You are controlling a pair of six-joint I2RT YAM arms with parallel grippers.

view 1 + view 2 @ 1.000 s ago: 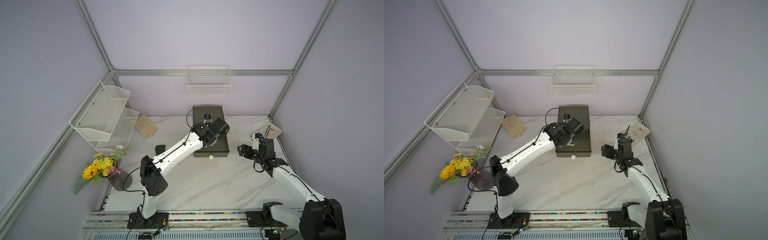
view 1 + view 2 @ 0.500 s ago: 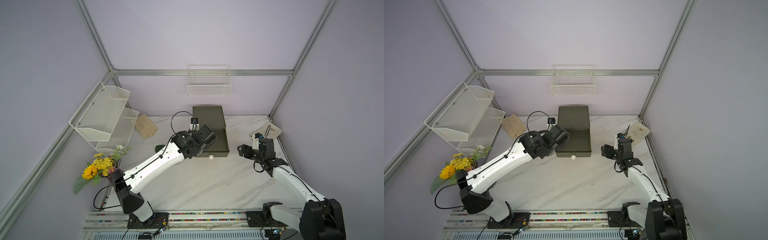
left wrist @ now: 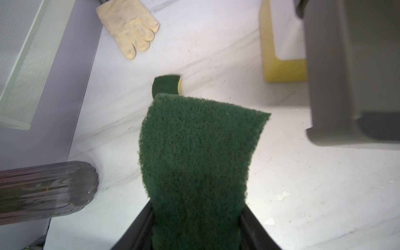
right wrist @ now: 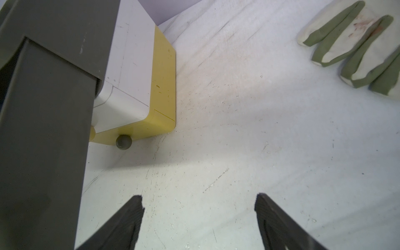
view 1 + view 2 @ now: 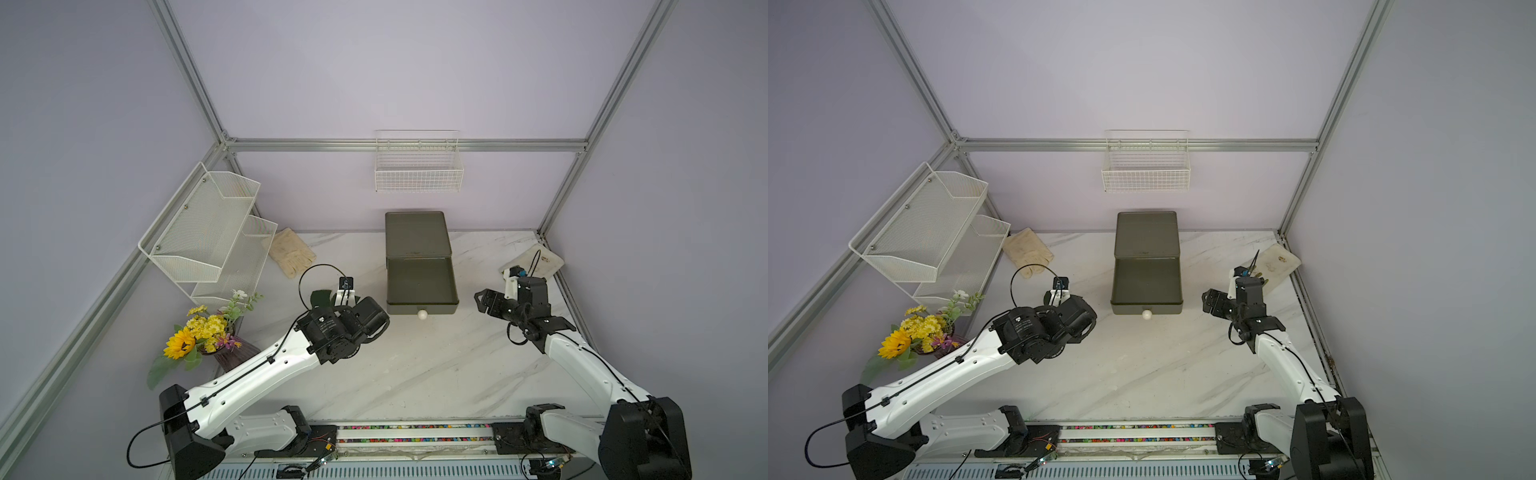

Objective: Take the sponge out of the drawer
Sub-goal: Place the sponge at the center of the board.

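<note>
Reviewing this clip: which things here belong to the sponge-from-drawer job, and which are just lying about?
Job: sponge held in the left gripper; drawer, pulled open.
Lying about: second sponge on the table, cream glove, stained glove, flower vase, wire basket, mesh shelf.

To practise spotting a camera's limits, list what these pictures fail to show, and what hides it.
1. Fingertips of the left gripper: covered by the held sponge in the left wrist view, under the wrist in both top views.
2. Vase: blurred, cut off at the left wrist view's edge.
3. Grey-fingered glove: cut off at the right wrist view's edge.
</note>
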